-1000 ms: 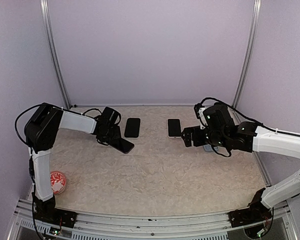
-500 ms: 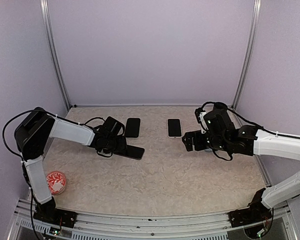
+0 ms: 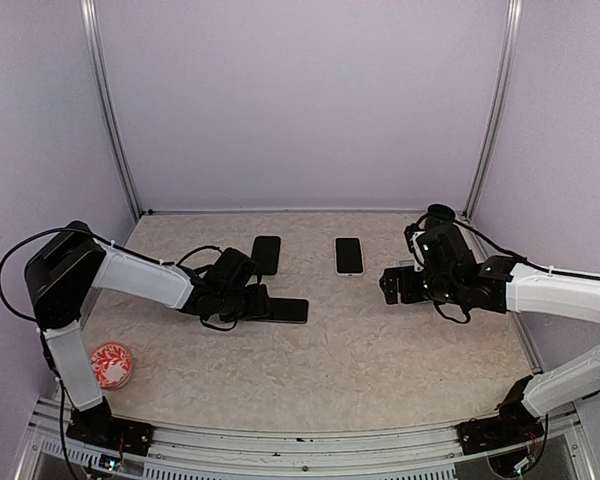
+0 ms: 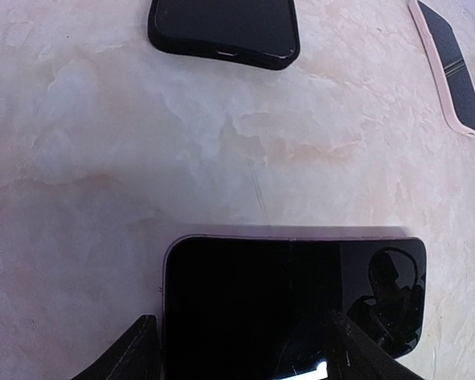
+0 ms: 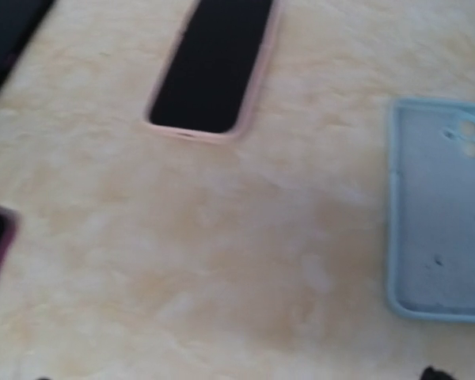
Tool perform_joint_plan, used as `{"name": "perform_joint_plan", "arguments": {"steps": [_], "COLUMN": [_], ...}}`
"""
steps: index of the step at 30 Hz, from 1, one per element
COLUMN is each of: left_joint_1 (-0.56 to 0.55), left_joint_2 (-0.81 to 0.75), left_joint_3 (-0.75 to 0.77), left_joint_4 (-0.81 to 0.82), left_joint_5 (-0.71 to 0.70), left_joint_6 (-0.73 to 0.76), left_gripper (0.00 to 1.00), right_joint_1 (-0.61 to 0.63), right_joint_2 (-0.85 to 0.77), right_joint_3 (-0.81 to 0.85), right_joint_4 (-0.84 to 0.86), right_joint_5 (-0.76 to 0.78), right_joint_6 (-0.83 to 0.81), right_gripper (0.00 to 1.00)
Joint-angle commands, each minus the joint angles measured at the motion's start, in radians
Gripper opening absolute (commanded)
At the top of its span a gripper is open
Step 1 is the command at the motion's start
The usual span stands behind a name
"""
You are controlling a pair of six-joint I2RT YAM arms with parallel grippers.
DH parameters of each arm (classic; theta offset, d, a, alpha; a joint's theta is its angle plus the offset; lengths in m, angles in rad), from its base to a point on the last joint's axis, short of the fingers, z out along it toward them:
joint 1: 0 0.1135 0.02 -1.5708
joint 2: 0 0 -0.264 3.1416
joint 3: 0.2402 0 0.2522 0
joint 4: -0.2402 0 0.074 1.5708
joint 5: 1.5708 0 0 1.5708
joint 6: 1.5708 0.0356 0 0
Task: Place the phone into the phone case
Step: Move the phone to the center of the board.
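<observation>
A dark phone with a purple rim (image 3: 286, 310) lies on the table left of centre, its screen up. My left gripper (image 3: 252, 304) is part open at its left end. In the left wrist view the phone (image 4: 293, 305) sits between my two fingers (image 4: 133, 352). A black phone (image 3: 265, 254) lies behind it and also shows in the left wrist view (image 4: 222, 32). A pink-rimmed phone (image 3: 349, 255) lies at the back centre. A light blue case (image 5: 442, 210) lies open side up under my right arm. My right gripper (image 3: 391, 286) is open and empty, to the right of the pink-rimmed phone (image 5: 214, 67).
A red and white round object (image 3: 111, 365) lies at the near left by the left arm's base. Metal frame posts (image 3: 115, 130) stand at the back corners. The purple walls close in the table on three sides.
My left gripper has carried the dark phone to the right, towards the table's middle, and laid it flatter. My right gripper has drawn back to the right, away from the pink-rimmed phone.
</observation>
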Motion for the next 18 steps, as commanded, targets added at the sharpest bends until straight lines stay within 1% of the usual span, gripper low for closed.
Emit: {"name": "perform_joint_plan", "arguments": {"steps": [1, 4, 6, 8, 12, 18], "left_joint_1": [-0.014, -0.014, -0.014, -0.014, -0.016, -0.016], "left_joint_2": [0.008, -0.013, -0.027, -0.052, -0.115, -0.214], "left_joint_3": [-0.115, -0.126, -0.128, -0.133, -0.158, -0.205], "left_joint_4": [-0.088, -0.085, -0.094, -0.102, -0.1, -0.103], "left_joint_5": [0.095, 0.074, 0.056, 0.042, 0.036, 0.022], "left_joint_6": [-0.066, -0.064, -0.057, -0.054, -0.058, -0.057], "left_gripper": [0.7, 0.72, 0.73, 0.75, 0.79, 0.83], "right_joint_1": [-0.055, -0.063, -0.061, -0.058, -0.045, 0.0], "right_joint_2": [-0.045, -0.023, 0.017, 0.051, 0.098, 0.179], "right_joint_3": [-0.06, -0.072, -0.056, -0.039, -0.024, 0.006], "right_joint_4": [0.058, 0.107, 0.125, 0.13, 0.177, 0.252], "right_joint_5": [-0.059, -0.17, -0.29, -0.348, -0.436, -0.503], "right_joint_6": [0.01, -0.059, -0.138, -0.216, -0.392, -0.629], "right_gripper": [1.0, 1.0, 1.0, 1.0, 1.0, 1.0]}}
